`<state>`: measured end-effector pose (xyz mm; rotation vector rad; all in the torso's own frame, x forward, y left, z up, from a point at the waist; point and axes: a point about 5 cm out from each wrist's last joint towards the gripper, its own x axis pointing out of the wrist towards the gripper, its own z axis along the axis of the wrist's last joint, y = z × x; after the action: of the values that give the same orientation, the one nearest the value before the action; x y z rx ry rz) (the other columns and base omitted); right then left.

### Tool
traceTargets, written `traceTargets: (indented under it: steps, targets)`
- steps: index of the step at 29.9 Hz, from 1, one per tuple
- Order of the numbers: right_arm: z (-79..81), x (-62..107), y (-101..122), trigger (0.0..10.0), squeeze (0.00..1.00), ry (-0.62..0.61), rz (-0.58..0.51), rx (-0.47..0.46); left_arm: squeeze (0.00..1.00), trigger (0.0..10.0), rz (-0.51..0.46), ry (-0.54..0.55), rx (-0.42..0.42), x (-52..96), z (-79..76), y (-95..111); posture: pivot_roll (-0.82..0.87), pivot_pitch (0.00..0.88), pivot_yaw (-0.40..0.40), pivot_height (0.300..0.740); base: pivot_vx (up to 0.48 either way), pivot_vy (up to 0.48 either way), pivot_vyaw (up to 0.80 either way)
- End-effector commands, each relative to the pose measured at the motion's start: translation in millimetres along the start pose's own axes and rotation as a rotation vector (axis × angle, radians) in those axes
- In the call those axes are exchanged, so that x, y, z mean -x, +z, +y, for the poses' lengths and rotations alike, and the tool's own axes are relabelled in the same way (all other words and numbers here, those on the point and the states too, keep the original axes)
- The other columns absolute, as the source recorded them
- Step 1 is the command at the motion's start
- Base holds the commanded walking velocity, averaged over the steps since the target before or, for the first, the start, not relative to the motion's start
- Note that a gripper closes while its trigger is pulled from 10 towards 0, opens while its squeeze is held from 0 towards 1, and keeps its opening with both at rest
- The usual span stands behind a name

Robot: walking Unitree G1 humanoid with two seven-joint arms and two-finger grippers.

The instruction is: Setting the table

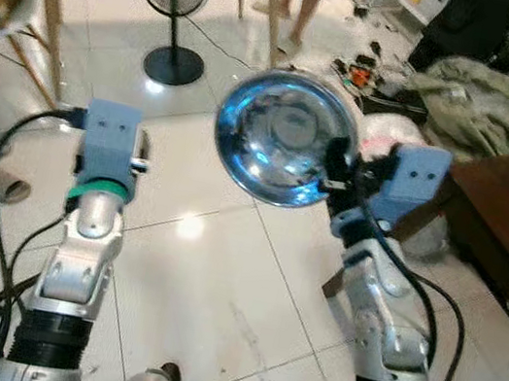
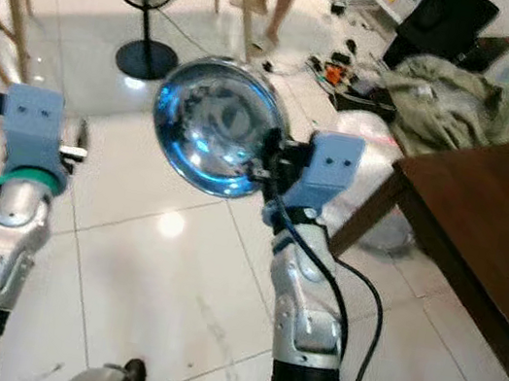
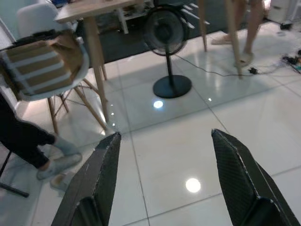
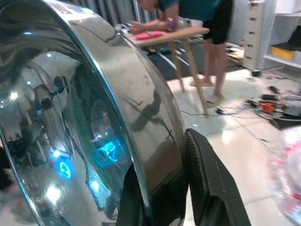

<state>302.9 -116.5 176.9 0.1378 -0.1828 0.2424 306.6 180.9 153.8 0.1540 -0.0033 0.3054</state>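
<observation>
Your right gripper (image 1: 334,178) is clamped on the rim of a round, polished steel bowl (image 1: 284,137), held up on edge over the glossy white tiled floor (image 1: 220,273) (its mirror-smooth inside faces you and reflects blue light). The dark wooden table (image 2: 482,241) stands just to the right. Your left gripper (image 3: 164,155) hovers with its textured black fingers (image 3: 106,165) spread wide, holding nothing.
</observation>
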Motion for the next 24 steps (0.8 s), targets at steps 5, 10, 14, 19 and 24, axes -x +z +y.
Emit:
traceTargets:
  steps: [5, 10, 14, 19, 24]
  targets:
    - [-23.6, 3.0, -6, 10.0, 0.00, -0.057, 0.026, 0.203, 0.00, 10.0, 0.007, -0.033, 0.007, 1.2, -11.2, 0, -0.19, 0.000, 0.027, 0.740, 0.385, 0.286, 0.00]
    - [-34.8, 2.6, -6, 10.0, 0.00, -0.122, 0.021, 0.275, 0.00, 10.0, 0.007, -0.042, 0.004, 1.4, -13.5, -1, -0.18, 0.000, 0.026, 0.740, 0.386, 0.285, 0.00]
    - [-48.5, 1.9, -2, 10.0, 0.00, -0.167, -0.006, 0.359, 0.00, 10.0, 0.002, -0.054, -0.005, 1.0, -15.0, -1, -0.18, 0.000, 0.028, 0.740, 0.381, 0.291, 0.00]
    - [-55.4, 0.9, 2, 10.0, 0.00, -0.178, -0.019, 0.369, 0.00, 10.0, 0.001, -0.057, -0.006, 0.3, -15.1, -1, -0.18, 0.000, 0.029, 0.740, 0.388, 0.283, 0.00]
    - [-56.5, 1.0, 2, 10.0, 0.00, -0.181, -0.029, 0.341, 0.00, 10.0, -0.014, -0.054, -0.008, -1.8, -15.8, 2, -0.19, 0.000, 0.033, 0.740, 0.363, 0.056, 0.00]
